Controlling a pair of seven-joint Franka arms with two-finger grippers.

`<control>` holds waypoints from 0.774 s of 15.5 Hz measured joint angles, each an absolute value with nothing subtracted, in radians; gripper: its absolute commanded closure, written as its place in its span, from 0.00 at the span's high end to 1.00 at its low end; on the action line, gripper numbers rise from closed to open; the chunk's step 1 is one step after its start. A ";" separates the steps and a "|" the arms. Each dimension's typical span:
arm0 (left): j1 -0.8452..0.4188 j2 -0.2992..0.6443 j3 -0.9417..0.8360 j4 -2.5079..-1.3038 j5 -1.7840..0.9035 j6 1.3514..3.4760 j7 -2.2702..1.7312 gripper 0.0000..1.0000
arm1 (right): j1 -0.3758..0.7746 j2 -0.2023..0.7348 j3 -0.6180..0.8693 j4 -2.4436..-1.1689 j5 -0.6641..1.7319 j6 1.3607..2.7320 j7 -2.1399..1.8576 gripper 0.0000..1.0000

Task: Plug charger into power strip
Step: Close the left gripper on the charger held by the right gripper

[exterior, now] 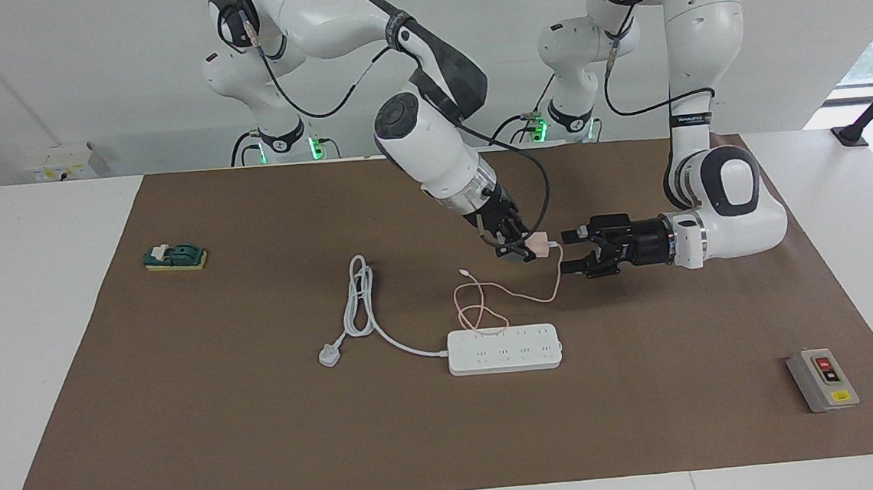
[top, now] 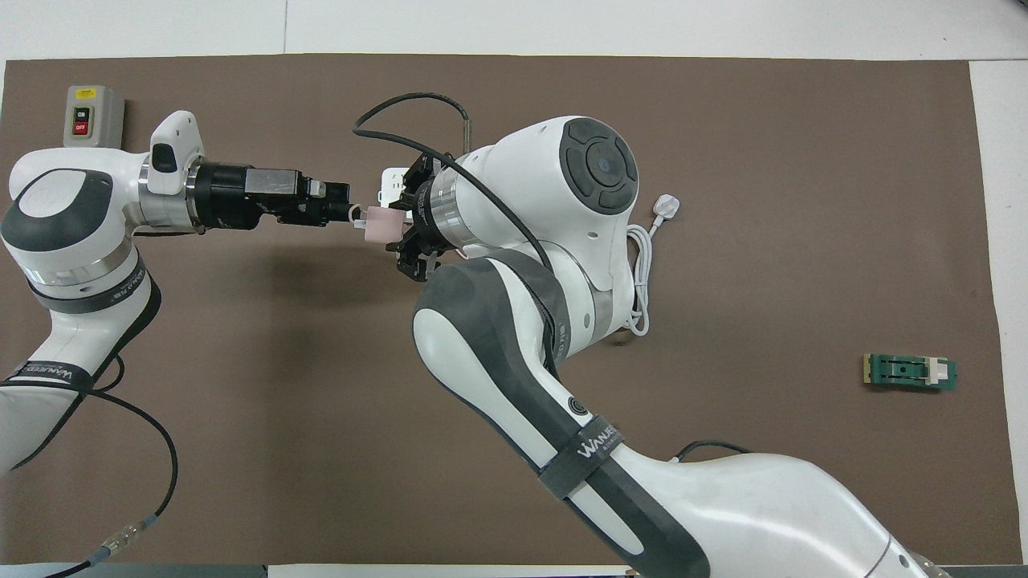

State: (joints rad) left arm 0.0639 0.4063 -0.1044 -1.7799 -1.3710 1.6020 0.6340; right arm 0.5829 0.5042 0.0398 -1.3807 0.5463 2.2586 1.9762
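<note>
- Two grippers meet in the air above the brown mat (exterior: 266,441), over the bare patch just on the robots' side of the power strip (exterior: 504,349).
- The right gripper (exterior: 527,251) is clamped on the charger (exterior: 540,247), a small pink cube held clear of the mat.
- The left gripper (exterior: 573,250) lies level with its fingers spread wide, tips just beside the charger (contact cannot be told).
- The pink cable (exterior: 513,292) hangs from the charger and loops onto the mat beside the strip.
- Power strip: flat on the mat, mid-table.
- In the facing view the strip's white plug (exterior: 329,355) lies at its 9 o'clock, the grey switch box (exterior: 822,379) at 4 o'clock, the green block (exterior: 175,256) at 10 o'clock.
</note>
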 measured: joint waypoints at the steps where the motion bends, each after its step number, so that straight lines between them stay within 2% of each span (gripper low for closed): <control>1: 0.062 0.407 -0.104 -1.780 -1.370 1.596 0.634 1.00 | 0.583 0.504 0.040 -1.381 0.546 2.259 1.976 0.00; 12: 0.054 0.407 -0.102 -1.802 -1.336 1.521 0.645 1.00 | 0.578 0.505 0.040 -1.381 0.550 2.259 1.976 0.00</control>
State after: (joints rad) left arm 0.0541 0.4072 -0.1024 -1.8015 -1.3355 1.5211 0.6446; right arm 0.5777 0.5050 0.0397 -1.3812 0.5499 2.2586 1.9762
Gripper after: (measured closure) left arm 0.000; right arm 0.529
